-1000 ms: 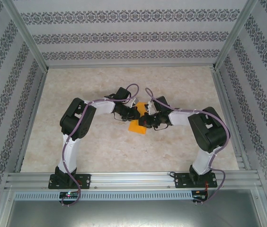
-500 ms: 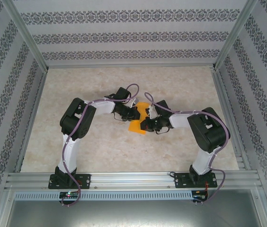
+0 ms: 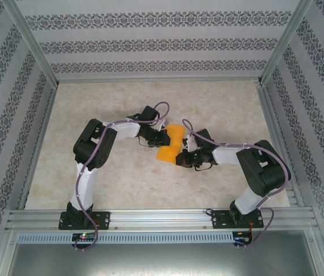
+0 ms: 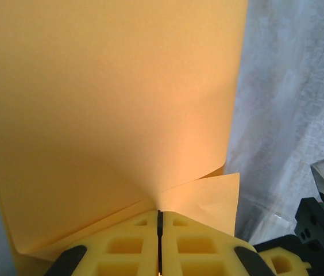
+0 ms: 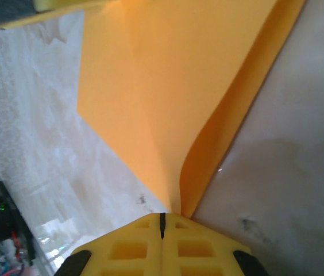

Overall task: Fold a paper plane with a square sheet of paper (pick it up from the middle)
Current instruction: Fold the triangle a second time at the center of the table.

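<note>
Orange square sheet of paper [image 3: 170,145] spans btwn both arms. The left gripper [image 4: 159,217] has yellow pads pressed together, pinching sheet's edge; paper fans out just ahead. The right gripper [image 5: 162,221] presses down on opp. curled edge.

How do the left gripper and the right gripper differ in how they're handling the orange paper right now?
The left gripper pinches the orange paper at its farther left edge; the right gripper presses down on its nearer right end. At the left gripper the paper spreads broad, with a small flap beside the pinch; at the right gripper it curls into a fold. Both are shut, but only the left one holds it.
</note>
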Controlling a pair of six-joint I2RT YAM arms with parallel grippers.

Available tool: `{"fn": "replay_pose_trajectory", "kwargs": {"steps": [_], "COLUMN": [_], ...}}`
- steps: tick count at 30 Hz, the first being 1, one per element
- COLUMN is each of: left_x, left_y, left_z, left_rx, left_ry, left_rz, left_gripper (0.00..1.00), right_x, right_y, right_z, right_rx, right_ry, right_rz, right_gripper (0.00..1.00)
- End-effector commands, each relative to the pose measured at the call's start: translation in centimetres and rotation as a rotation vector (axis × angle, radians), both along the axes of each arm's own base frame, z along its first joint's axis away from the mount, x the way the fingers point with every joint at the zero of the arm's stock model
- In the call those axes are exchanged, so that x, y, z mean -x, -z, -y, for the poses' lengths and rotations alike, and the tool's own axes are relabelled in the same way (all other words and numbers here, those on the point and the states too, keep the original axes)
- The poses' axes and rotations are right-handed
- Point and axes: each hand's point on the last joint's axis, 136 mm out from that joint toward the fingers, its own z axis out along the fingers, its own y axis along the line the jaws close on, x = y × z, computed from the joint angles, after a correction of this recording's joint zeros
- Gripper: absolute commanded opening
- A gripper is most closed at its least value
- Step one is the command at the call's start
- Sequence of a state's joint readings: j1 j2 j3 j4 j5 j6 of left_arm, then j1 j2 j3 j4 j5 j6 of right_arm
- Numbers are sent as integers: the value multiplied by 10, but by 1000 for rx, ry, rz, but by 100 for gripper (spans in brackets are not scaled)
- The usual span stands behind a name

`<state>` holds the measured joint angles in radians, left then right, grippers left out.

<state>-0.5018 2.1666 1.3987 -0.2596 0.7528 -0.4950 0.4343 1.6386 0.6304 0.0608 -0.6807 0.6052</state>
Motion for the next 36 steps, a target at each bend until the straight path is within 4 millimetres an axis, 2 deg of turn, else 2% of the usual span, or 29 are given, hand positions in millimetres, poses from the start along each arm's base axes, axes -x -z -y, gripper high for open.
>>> {"fn": "replay_pose_trajectory", "kwargs": {"steps": [1, 4, 7, 10, 13, 16, 20, 29, 36], "left_x": [17, 18, 19, 19, 20, 21, 21, 20, 20], "left_y": [64, 63, 63, 61, 62, 63, 66, 70, 71], "left_z": [-38, -38, -39, -39, -39, -40, -41, -43, -45], "left_rx": [-213, -211, -213, -210, -211, -217, -221, -235, -241], "left_ry": [-29, -31, -30, -30, -27, -26, -24, -18, -16], "left_rz": [-97, -99, -98, -96, -99, -101, -106, -111, -114], "left_gripper": [10, 10, 10, 10, 10, 10, 10, 10, 10], "right_x": [-20, -42, -56, -64, -64, -56, -37, 3, 22], "right_y": [-27, -29, -21, -10, 2, 13, 24, 30, 32], "right_z": [-7, -11, -17, -23, -25, -21, -9, 12, 19], "right_rx": [-75, -79, -80, -73, -63, -34, 21, 123, 160], "right_ry": [36, 51, 48, 37, 21, 8, -16, -87, -104], "right_rz": [29, 52, 42, 28, 4, -18, -45, -76, -91], "right_gripper": [0, 0, 0, 0, 0, 0, 0, 0, 0]}}
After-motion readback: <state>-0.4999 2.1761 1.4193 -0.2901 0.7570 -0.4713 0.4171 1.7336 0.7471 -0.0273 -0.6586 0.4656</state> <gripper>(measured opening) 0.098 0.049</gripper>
